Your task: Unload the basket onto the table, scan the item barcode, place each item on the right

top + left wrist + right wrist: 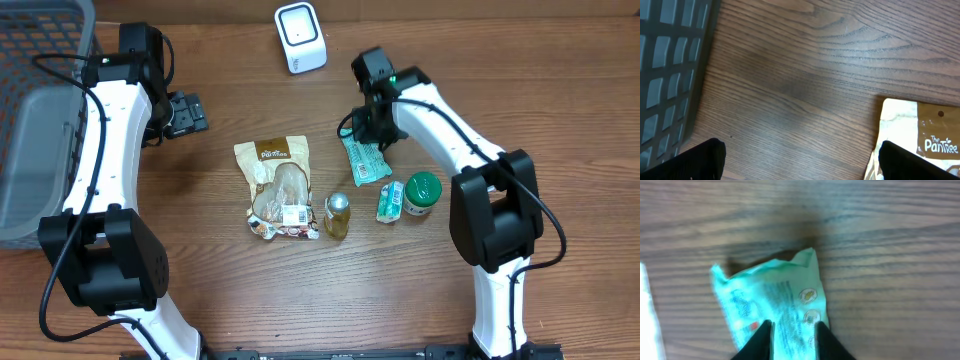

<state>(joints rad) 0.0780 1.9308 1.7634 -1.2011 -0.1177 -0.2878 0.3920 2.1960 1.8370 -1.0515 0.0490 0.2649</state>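
Pickup or release of the green packet [775, 300] looks like the step in hand, though which of the two I cannot say. The packet lies flat on the bench [520, 60], a little below the white scanner [300, 38] and apart from it. The right fingers [762, 342] stand low over its far end, one to each side of a strip of the wrapper, with a narrow gap between them. Whether they pinch the wrapper or only straddle it cannot be told from the wrist view. The left fingers [700, 160] are spread wide above bare wood, holding nothing, between the grey basket [30, 120] and the top edge of the brown pouch [275, 180].

No barcode is facing the scanner now, so by my reading the scan of this packet is not under way. If it is yet to be scanned, the next move calls for a firm pinch on the thin, slippery wrapper. Then comes a clean lift off the bench and a turn of the wrist, so that the printed code meets the scanner's window squarely. The small bottle [338, 215], the second green packet [390, 200] and the green-lidded jar [423, 192] wait in a row nearer the robot.
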